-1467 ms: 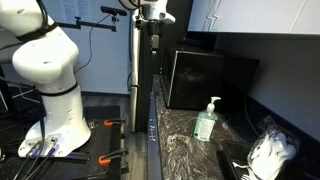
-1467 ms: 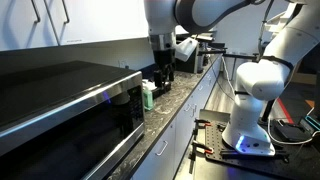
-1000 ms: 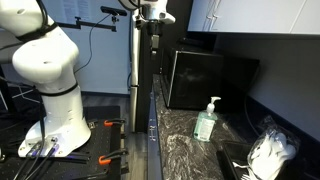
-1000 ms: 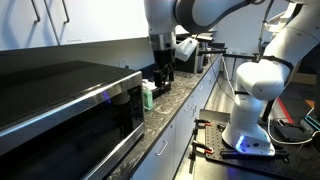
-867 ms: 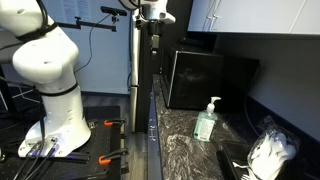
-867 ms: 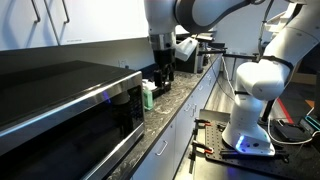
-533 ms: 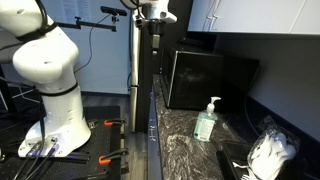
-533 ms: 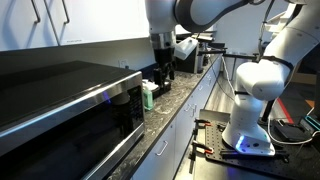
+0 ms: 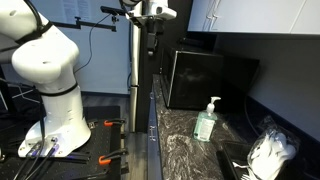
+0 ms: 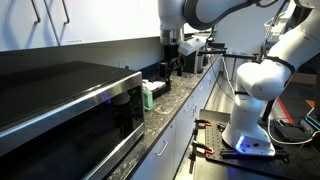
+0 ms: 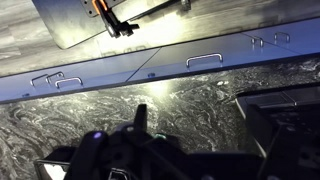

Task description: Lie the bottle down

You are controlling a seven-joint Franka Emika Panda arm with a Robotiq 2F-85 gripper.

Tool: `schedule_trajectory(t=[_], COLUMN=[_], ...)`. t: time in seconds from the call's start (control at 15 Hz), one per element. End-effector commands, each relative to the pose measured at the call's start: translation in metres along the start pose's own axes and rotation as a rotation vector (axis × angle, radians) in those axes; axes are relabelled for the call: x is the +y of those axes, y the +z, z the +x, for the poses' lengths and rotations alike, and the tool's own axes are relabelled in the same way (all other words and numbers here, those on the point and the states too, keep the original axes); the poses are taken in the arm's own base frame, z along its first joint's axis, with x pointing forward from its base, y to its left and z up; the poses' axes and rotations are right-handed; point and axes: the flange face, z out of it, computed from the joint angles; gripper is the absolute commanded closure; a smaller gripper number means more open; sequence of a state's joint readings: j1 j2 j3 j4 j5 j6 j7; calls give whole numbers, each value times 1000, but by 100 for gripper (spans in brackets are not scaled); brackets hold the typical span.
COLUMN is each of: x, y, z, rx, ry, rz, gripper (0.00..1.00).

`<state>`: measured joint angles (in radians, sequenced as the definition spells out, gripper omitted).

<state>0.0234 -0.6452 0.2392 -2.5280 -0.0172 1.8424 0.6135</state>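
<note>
A green soap pump bottle [image 9: 206,122] stands upright on the dark marbled counter [image 9: 180,150], in front of the black oven; it also shows in an exterior view [image 10: 148,96]. My gripper [image 9: 151,48] hangs high above the counter's far end, well apart from the bottle, and shows in both exterior views [image 10: 172,66]. In the wrist view the gripper [image 11: 200,140] is open and empty, its dark fingers spread over marbled counter. The bottle is partly hidden by the fingers in the wrist view.
A black oven [image 9: 205,78] stands at the back of the counter and fills the foreground in an exterior view [image 10: 60,105]. A white bagged object [image 9: 270,152] and a black tray [image 9: 235,160] lie near the bottle. The robot base [image 10: 250,105] stands beside the counter.
The arm has shifted along the counter, away from the bottle and the oven. The bottle has not moved.
</note>
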Motion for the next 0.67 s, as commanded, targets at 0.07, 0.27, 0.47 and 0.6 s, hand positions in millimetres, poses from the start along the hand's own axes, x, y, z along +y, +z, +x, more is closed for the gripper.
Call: schedule_trajectory(t=[0.07, 0.27, 0.47, 0.6], x=[48, 78, 105, 109], y=[8, 17, 26, 28], z=[-3, 10, 23, 25], rx=[-16, -43, -74, -63], ry=[209, 362, 515, 487], rz=[56, 71, 88, 81], gripper=[0, 0, 0, 0])
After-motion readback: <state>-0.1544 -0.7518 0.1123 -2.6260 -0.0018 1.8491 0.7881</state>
